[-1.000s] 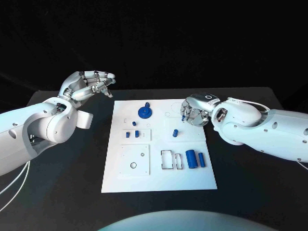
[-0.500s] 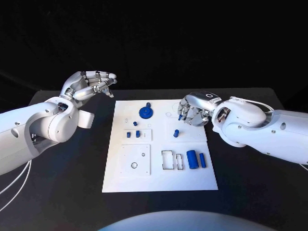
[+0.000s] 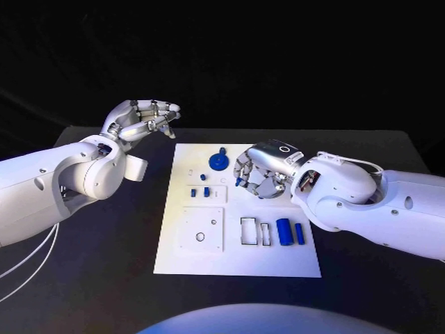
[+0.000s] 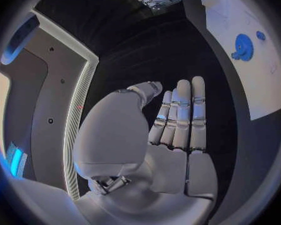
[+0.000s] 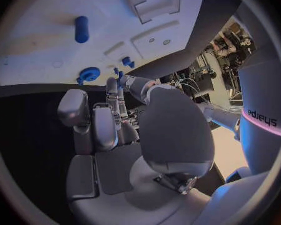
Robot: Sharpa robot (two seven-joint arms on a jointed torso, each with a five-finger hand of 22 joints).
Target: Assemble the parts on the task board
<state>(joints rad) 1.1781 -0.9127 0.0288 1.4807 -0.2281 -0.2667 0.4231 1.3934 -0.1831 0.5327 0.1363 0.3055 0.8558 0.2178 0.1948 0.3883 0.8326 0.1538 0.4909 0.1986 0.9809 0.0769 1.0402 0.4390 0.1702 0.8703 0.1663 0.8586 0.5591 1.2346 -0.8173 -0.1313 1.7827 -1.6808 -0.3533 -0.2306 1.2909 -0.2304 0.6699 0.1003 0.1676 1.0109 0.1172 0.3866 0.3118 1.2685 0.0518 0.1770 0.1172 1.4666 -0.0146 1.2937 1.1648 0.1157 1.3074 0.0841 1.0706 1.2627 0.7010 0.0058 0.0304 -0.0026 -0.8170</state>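
Task board (image 3: 238,261): a white plate in the middle of the head view, lying flat on the black table (image 3: 383,278). Near its upper edge, a round blue gear-like part (image 3: 218,162), flat on the plate. Below that, toward the board's left side, two small blue pegs (image 3: 199,192) standing side by side in a raised oblong block. In the lower right of the board, a blue cylinder (image 3: 283,232) and a thinner blue bar (image 3: 299,233) lying parallel, just beside an empty rectangular slot (image 3: 249,231). On the lower left of the board, a square panel (image 3: 201,229) with a small round hole.

Right hand (image 3: 261,170), right of centre in the frame, poised over the board's upper middle, knuckles up, fingers curled downward. From the right wrist view, a small blue piece (image 5: 120,79) at the fingertips (image 5: 113,85), seemingly pinched there; too small to tell for sure.

Left hand (image 3: 142,120), upper left of the frame, raised above the table beyond the board's upper left corner, well apart from the board. Palm bare, fingers straight and side by side in the left wrist view, grasping nothing.
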